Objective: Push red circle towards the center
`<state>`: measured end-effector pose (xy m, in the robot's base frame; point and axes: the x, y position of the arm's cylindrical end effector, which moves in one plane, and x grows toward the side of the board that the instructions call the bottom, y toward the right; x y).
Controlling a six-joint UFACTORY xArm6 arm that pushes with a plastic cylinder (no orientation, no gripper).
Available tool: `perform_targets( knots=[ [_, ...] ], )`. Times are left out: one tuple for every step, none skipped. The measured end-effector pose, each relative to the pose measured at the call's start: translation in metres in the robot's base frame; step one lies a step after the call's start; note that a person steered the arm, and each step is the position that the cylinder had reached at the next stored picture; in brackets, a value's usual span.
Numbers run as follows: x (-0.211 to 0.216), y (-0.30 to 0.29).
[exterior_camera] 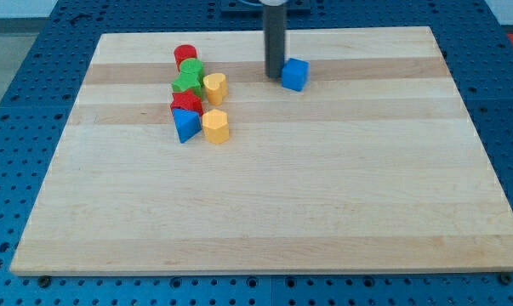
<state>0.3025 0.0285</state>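
Observation:
The red circle (185,55) sits near the view's top left of the wooden board (265,204), at the top of a cluster of blocks. Below it are two green blocks (189,76), a yellow block (215,86), a red block (186,104), a blue triangle (185,125) and a yellow hexagon (215,126). My tip (275,76) stands at the view's top centre, right of the cluster and well apart from the red circle. A blue cube (295,74) lies just right of the tip.
The board lies on a blue perforated table (18,85) that shows on all sides of it.

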Motion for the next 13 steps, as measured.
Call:
perform_targets(
  knots=[
    [0.0, 0.017],
    [-0.029, -0.015],
    [-0.071, -0.082],
    [-0.091, -0.182],
    [-0.047, -0.252],
    [-0.021, -0.233],
    [-0.065, -0.193],
    [-0.064, -0.161],
    [-0.063, -0.182],
    [-0.062, -0.209],
    [-0.033, -0.198],
    [-0.033, -0.184],
    [-0.025, -0.144]
  ],
)
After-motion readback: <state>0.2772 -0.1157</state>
